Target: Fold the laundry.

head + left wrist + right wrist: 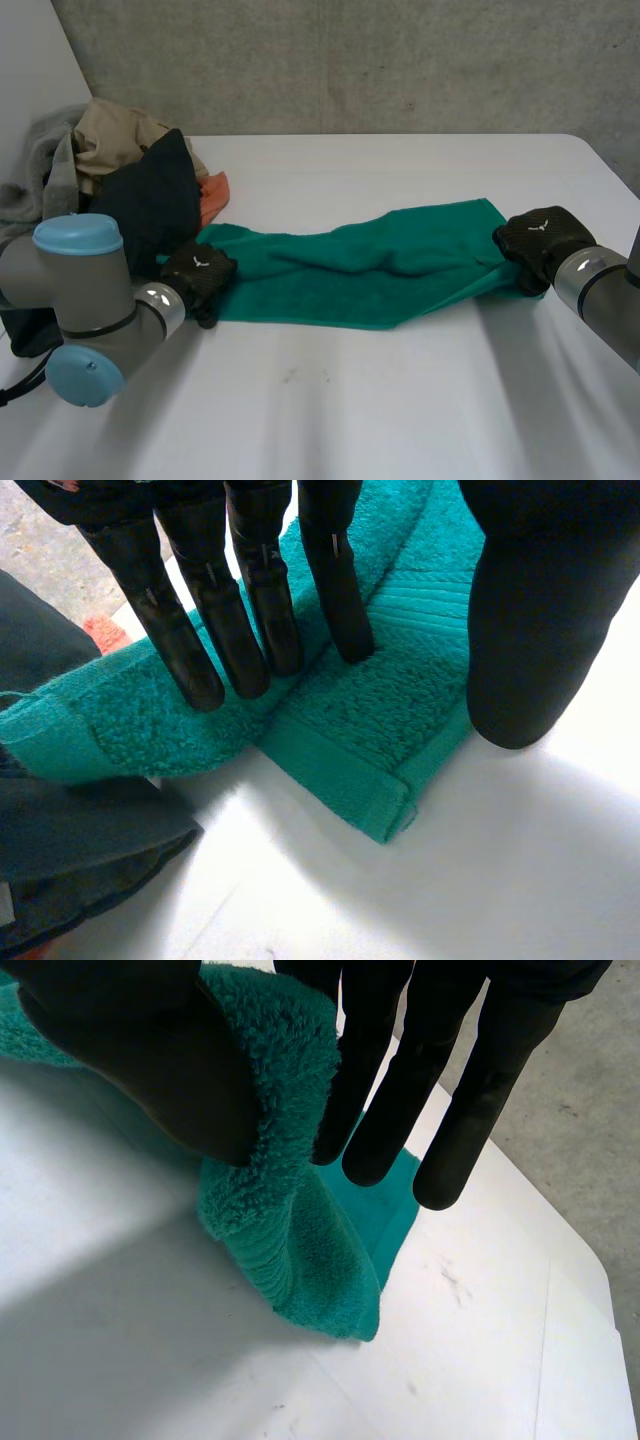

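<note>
Stretched across the middle of the white desk (400, 400), the long teal terry towel (380, 270) looks barely folded: my right hand (540, 245) pinches one end, my left hand (198, 275) presses straight-fingered on the other, and the mixed clothes heap (120, 170) at the far-left corner waits.

We are seeing the left arm (85, 300) covering the near part of the laundry pile (115, 140), which is also running off the head view's edge, while the left hand (197, 275) and the right hand (540, 245) are each hiding an end of the green towel (370, 270).
</note>
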Action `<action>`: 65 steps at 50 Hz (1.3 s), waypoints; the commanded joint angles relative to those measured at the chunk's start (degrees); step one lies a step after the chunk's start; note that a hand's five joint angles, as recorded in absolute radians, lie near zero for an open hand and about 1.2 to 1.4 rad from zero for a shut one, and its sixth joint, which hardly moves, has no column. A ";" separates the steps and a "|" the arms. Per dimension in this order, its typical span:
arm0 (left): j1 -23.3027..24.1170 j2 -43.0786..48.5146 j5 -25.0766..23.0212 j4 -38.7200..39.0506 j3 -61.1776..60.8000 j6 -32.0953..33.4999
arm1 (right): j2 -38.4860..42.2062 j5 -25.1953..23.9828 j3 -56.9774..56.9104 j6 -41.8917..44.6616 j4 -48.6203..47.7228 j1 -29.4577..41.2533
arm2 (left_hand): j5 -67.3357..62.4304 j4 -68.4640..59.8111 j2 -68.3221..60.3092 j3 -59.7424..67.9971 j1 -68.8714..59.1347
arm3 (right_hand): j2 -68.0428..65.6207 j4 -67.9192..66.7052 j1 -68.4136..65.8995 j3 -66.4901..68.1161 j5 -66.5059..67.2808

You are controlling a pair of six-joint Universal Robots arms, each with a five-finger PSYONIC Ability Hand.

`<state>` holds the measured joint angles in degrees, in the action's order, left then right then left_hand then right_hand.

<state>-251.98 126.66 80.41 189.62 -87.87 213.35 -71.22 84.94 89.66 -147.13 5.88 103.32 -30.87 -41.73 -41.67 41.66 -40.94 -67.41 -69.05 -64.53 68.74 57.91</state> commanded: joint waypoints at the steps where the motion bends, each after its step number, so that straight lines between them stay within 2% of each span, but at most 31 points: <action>1: -0.09 1.39 0.01 -0.30 2.18 0.04 | 0.03 -0.21 0.34 0.00 -0.17 0.04 | -7.87 -7.01 -7.06 7.07 -7.80 | -12.59 -10.95 -15.47 11.26 12.09; 11: -0.09 2.54 -0.08 -1.18 4.81 -0.04 | 0.21 -0.21 0.43 0.00 -0.17 0.04 | -17.28 -16.43 -16.48 16.49 -17.21 | -12.59 -10.95 -15.47 11.26 12.09; 27: 0.52 4.38 0.01 -1.18 8.77 -1.54 | 0.47 -0.21 0.69 0.09 -0.17 0.39 | -11.23 -10.38 -10.43 10.44 -11.16 | -12.59 -10.95 -15.47 11.26 12.09; 30: 0.52 4.38 0.01 -1.18 8.95 -1.45 | 0.56 -0.21 0.69 0.09 -0.17 0.39 | -14.58 -13.72 -13.78 13.78 -14.51 | -12.59 -10.95 -15.47 11.26 12.09; 33: 0.61 4.29 0.01 -1.36 9.30 -1.45 | 0.56 -0.21 0.69 0.09 -0.25 0.30 | -36.88 -36.02 -36.08 36.09 -36.81 | -12.59 -10.95 -15.47 11.26 12.09; 34: 0.61 4.29 0.01 -1.36 9.30 -1.36 | 0.56 -0.13 0.60 0.09 -0.25 0.22 | -39.11 -38.25 -38.31 38.32 -39.04 | -12.59 -10.95 -15.47 11.26 12.09; 40: 1.66 2.72 0.62 -2.85 8.16 -1.62 | 0.38 -0.13 0.25 0.09 -0.25 -0.05 | -39.13 -38.27 -38.33 38.34 -39.06 | -12.59 -10.95 -15.47 11.26 12.09; 49: 2.19 -11.78 0.62 -4.70 0.25 -1.98 | -1.19 -0.04 -0.80 0.88 0.62 -0.31 | -39.13 -38.27 -38.33 38.34 -39.06 | -12.59 -10.95 -15.47 11.26 12.09; 55: 2.28 -28.71 1.06 -4.96 -5.46 -1.98 | -9.80 0.05 -3.52 2.37 4.92 -2.24 | -39.13 -38.27 -38.33 38.34 -39.06 | -12.59 -10.95 -15.47 11.26 12.09; 61: 1.84 -40.78 4.22 -6.80 -6.08 -2.42 | -18.23 -0.83 -8.18 10.17 13.35 -6.90 | -39.13 -38.27 -38.33 38.34 -39.06 | -12.59 -10.95 -15.47 11.26 12.09; 65: 2.28 -41.94 4.49 -9.09 -6.61 -2.24 | -19.48 -2.23 -10.20 15.71 17.22 -7.87 | -39.13 -38.27 -38.33 38.34 -39.06 | -12.59 -10.95 -15.47 11.26 12.09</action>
<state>-249.99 88.30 83.63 183.25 -94.22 211.09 -87.61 84.31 82.52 -138.84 17.29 97.58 -55.61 -68.72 -68.61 68.41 -66.25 -67.86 -69.06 -64.53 68.74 57.91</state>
